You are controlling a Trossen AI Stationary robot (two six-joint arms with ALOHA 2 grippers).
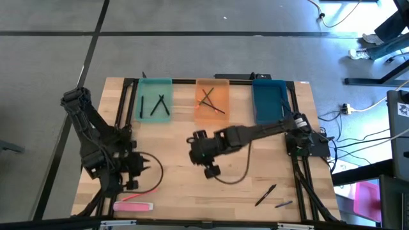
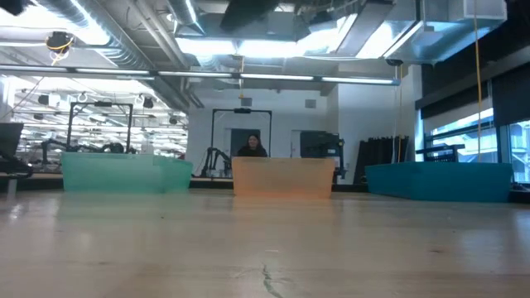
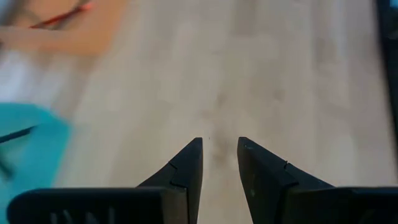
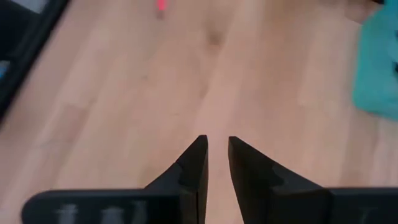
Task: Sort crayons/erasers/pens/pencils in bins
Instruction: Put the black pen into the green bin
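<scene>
The high view looked straight down on the whole table (image 1: 192, 191), the orange bin (image 1: 211, 101) at its far edge. The low view sat at tabletop height, facing that orange bin (image 2: 281, 178) and the room beyond. Both wrist views looked down close over bare wood nearer than the orange bin.

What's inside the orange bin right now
The orange bin holds a few thin crossed sticks, some dark, some reddish. From the low view, its wall hides the contents.
</scene>
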